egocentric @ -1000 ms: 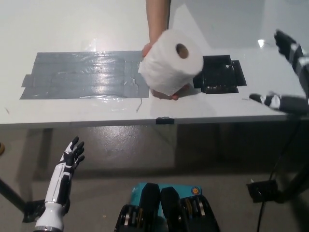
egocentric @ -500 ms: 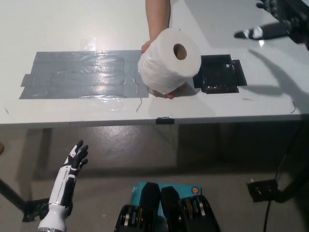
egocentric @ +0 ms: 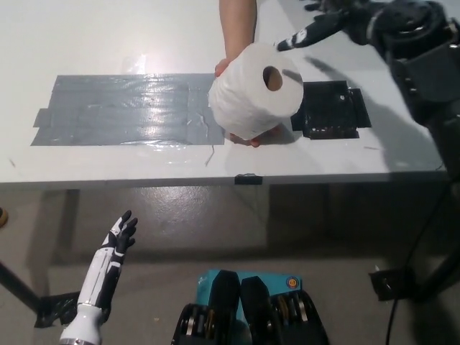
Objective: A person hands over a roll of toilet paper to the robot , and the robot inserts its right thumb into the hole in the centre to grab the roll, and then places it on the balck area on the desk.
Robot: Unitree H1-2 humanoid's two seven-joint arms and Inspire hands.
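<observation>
A person's hand (egocentric: 231, 66) holds a white toilet paper roll (egocentric: 253, 92) above the desk, its centre hole (egocentric: 272, 77) facing up and toward me. My black right hand (egocentric: 332, 20) is open at the top right, fingers spread, one fingertip (egocentric: 282, 46) a little above and right of the roll, not touching it. The black area (egocentric: 330, 109) lies on the desk just right of the roll. My white left hand (egocentric: 121, 236) rests open at the lower left, below the desk edge.
A wide grey taped patch (egocentric: 122, 110) covers the white desk (egocentric: 108, 36) left of the roll. The desk's front edge (egocentric: 215, 181) runs across the middle, with floor below. A black stand and cable (egocentric: 402, 282) sit at the lower right.
My right arm has swung up from the right edge and leftward across the desk's far side, bringing the hand close to the roll. The roll stays almost still.
</observation>
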